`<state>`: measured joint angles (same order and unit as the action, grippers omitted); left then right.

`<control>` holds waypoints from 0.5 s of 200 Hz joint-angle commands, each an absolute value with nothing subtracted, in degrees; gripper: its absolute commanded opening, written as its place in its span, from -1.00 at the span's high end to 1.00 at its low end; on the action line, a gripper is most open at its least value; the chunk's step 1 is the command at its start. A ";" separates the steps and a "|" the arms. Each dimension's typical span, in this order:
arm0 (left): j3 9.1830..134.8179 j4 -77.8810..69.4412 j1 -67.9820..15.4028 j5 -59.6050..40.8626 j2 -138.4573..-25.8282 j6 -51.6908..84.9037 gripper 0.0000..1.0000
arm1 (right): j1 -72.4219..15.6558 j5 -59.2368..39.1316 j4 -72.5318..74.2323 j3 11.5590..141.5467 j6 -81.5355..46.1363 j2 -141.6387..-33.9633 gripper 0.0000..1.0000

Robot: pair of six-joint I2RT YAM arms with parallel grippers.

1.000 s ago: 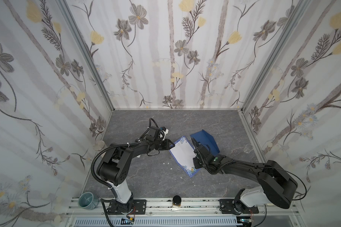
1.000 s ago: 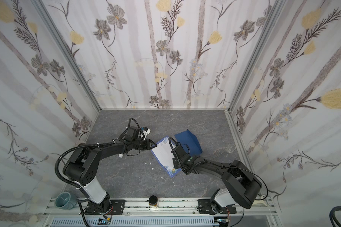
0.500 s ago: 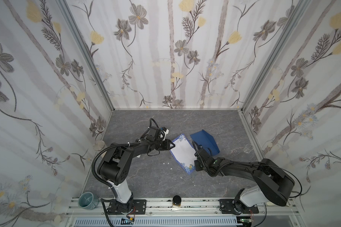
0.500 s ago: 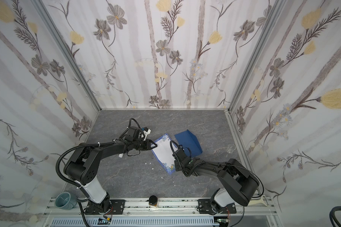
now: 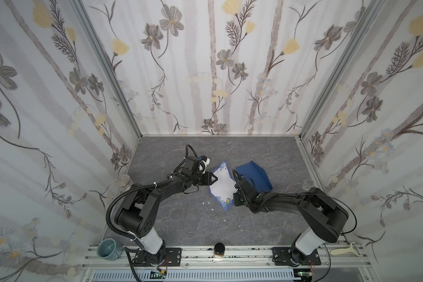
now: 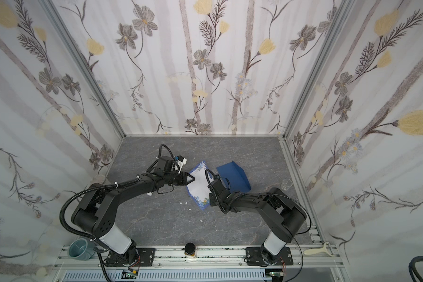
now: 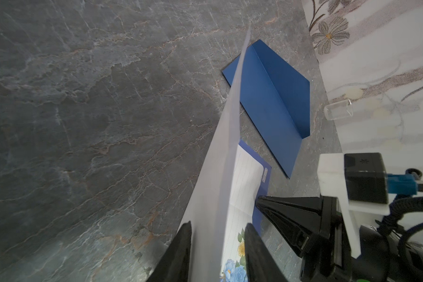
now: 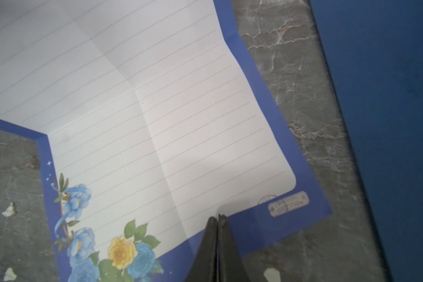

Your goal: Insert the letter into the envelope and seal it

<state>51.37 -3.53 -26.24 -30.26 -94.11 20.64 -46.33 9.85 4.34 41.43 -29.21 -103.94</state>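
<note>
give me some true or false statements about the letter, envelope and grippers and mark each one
1. The letter is already inside the envelope. False: it is outside, beside the envelope on the table.
2. The right gripper is shut, with its tips on the letter's blue border. True.
3. The letter lies fully flat. False: one half stands raised along a fold.
4. The left gripper has its fingers either side of the raised half. True.
5. A clear glass sits at the table's edge. True.
</note>
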 commanded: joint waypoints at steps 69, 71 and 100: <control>50.11 -0.27 -30.79 -21.86 -92.35 18.63 0.25 | -46.23 6.42 6.86 46.13 -27.80 -108.76 0.86; 50.14 -0.27 -30.84 -21.77 -92.37 18.63 0.25 | -46.16 6.42 6.92 46.14 -27.85 -108.80 0.86; 49.83 0.15 -31.72 -20.28 -92.37 18.72 0.25 | -45.79 5.37 7.68 46.12 -27.79 -108.57 0.84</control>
<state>50.13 -0.56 -31.29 -22.59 -92.51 19.42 -46.04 7.22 6.33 45.89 -28.12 -108.42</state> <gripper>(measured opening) 0.375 0.072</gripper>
